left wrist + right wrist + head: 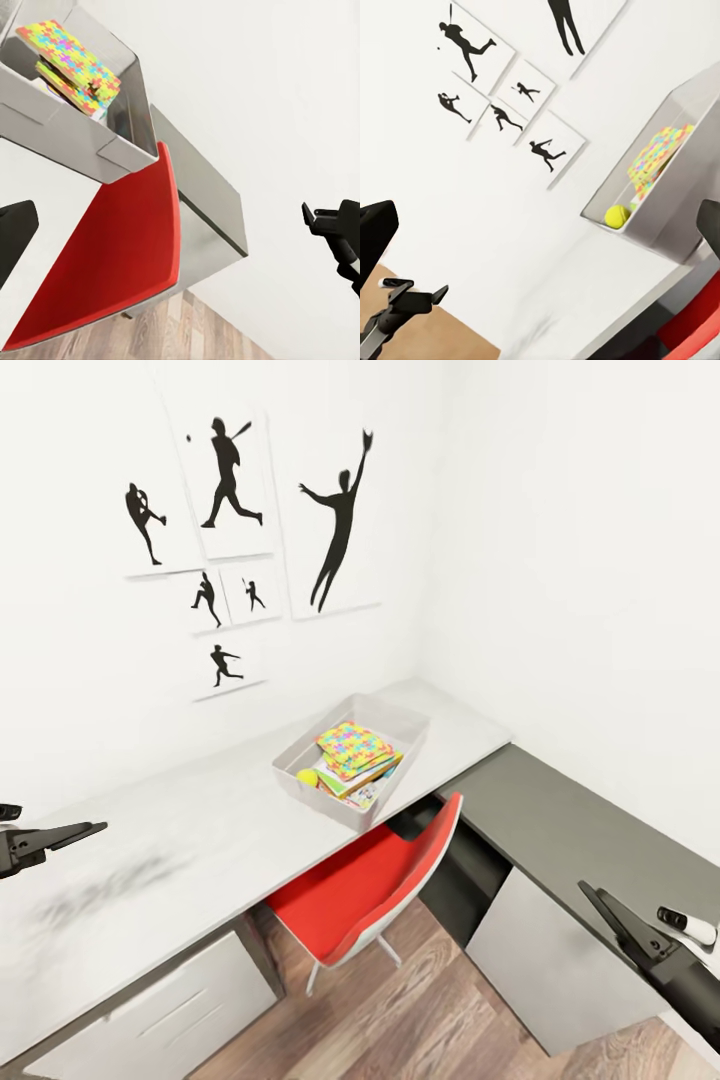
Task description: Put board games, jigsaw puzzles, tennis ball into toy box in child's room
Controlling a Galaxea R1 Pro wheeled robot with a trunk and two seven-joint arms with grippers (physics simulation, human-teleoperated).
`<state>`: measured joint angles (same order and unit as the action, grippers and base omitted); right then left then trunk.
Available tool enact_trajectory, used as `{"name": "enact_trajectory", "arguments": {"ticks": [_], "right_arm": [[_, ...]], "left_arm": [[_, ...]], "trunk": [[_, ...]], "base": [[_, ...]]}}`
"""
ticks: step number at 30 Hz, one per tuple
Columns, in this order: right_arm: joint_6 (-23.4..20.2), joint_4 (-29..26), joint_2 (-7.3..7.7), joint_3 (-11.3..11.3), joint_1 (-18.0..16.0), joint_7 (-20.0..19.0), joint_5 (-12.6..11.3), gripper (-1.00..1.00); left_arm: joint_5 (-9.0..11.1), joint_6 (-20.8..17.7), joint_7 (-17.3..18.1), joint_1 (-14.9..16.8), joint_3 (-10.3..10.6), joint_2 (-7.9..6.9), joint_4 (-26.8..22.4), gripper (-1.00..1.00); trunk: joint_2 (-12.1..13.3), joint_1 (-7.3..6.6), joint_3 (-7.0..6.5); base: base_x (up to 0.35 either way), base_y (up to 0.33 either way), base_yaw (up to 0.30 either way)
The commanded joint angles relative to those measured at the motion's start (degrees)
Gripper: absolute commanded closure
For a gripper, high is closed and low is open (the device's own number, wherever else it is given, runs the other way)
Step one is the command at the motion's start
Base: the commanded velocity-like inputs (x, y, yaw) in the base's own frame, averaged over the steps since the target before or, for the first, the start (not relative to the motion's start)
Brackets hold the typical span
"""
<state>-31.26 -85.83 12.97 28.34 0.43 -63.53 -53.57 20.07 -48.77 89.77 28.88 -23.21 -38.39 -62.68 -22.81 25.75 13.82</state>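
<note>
Toy box (352, 772) is sitting on the pale table (200, 830) near the corner, its long axis running diagonally away toward the wall. Inside it, a jigsaw puzzle (355, 748) is lying tilted on a board game (360, 788), with the tennis ball (616, 216) beside them. Both arms are hanging well back, the left gripper (50, 838) somewhat nearer than the right gripper (625, 925). Both grippers' fingers are spread, holding nothing.

The toy box (352, 762) sits on the table (200, 830), holding jigsaw puzzles (353, 748) and tennis ball (305, 777).
</note>
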Motion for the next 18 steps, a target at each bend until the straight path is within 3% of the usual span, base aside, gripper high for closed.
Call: {"name": "enact_trajectory", "arguments": {"ticks": [1, 18], "right_arm": [[-0.5, -0.1, 0.04, 0.0, 0.0, 0.1, -0.4, -1.00], [-0.4, -0.3, -0.13, 0.0, 0.0, 0.1, -0.4, -1.00]], "left_arm": [[0.0, -0.6, 0.2, 0.0, 0.0, 0.00, 0.0, -1.00], [0.0, -0.3, 0.2, 0.0, 0.0, 0.22, -0.1, -1.00]], "trunk": [[-0.1, 0.03, 0.06], [-0.1, 0.03, -1.13]], "base": [[-0.052, 0.071, 0.000], [-0.003, 0.010, 0.000]]}}
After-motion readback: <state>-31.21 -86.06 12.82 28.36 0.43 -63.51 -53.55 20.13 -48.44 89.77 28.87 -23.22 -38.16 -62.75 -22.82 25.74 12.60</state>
